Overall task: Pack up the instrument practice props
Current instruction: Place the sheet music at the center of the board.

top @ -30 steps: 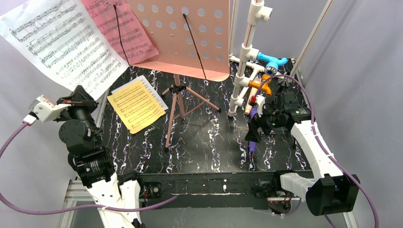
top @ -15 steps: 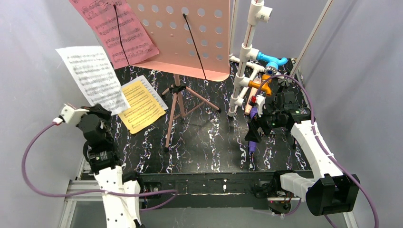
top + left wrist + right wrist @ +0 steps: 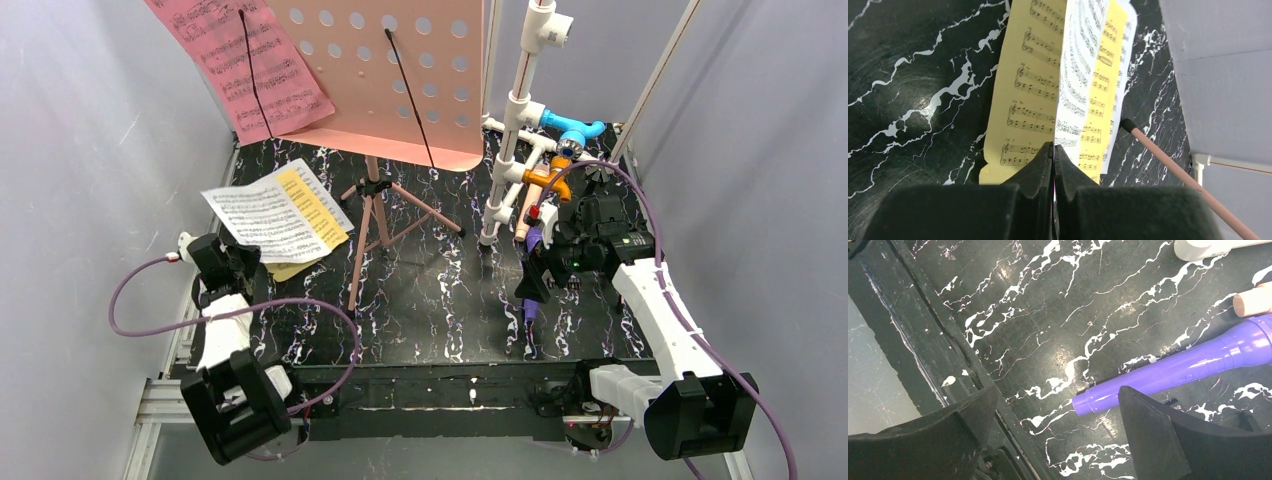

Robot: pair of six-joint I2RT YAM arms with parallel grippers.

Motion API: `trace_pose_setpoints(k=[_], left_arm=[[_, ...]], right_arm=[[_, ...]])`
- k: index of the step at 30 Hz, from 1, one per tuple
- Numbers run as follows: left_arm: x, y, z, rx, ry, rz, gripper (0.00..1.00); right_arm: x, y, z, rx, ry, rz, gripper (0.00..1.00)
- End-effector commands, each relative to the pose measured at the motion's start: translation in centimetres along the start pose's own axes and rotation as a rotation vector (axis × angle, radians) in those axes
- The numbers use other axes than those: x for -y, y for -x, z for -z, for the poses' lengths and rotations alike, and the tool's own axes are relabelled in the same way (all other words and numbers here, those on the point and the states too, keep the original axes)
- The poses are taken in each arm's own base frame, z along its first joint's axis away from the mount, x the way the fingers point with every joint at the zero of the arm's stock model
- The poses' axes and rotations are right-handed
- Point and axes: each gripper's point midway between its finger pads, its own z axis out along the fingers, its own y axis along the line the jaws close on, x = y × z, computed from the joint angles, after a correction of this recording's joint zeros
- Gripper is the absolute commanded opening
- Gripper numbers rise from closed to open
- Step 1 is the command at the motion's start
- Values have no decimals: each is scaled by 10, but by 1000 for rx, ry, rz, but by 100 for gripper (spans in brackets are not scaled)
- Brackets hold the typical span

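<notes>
Pinching the near edge of a white music page (image 3: 1073, 75), the left gripper (image 3: 1053, 146) has its two fingers pressed together on the paper. In the top view this page is over a yellow music page (image 3: 322, 205) at about 9 o'clock on the black marbled table (image 3: 430, 310), and the gripper is at 7 o'clock from the page. The pink perforated holder (image 3: 390, 70) stands at 12 o'clock on its tripod legs (image 3: 372, 235), with a pink music page (image 3: 250, 75) at its left side. At 3 o'clock the right gripper (image 3: 1058, 395) hangs above the table, its fingers spread wide and grasping nothing. The purple microphone (image 3: 1173, 371) lies flat below it, and in the wrist view its narrow end is between the two fingers. A beige microphone (image 3: 1254, 300) lies just beside it, towards 1 o'clock in that view, near the white pipe frame (image 3: 515, 110).
</notes>
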Motion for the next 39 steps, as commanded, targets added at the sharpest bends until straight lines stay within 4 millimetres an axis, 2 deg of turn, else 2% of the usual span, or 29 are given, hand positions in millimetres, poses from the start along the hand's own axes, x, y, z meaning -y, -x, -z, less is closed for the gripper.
trace_pose_setpoints(k=[1,7,17,18,21,27,31,39], left_arm=[[2,-5,-12,-61,-39,45,0],[-18,-16,-22,-105,28,86,0],[-48,-32,-22,-255,219,142,14],[-50,-34,-21,-274,236,144,18],[-49,-35,-17,-317,256,149,43],[-41,-27,1,-352,280,139,72],[-39,-14,22,-305,315,127,97],[-4,-9,54,-334,216,144,98]], right_arm=[[-3,6,0,30,9,14,100],[-3,6,2,31,0,14,100],[-2,6,1,33,-8,10,100],[-2,5,1,32,-8,9,100],[-1,5,0,30,-9,6,100],[0,3,-1,26,-12,0,100],[1,3,-2,24,-13,-4,100],[2,3,-2,24,-13,-7,100]])
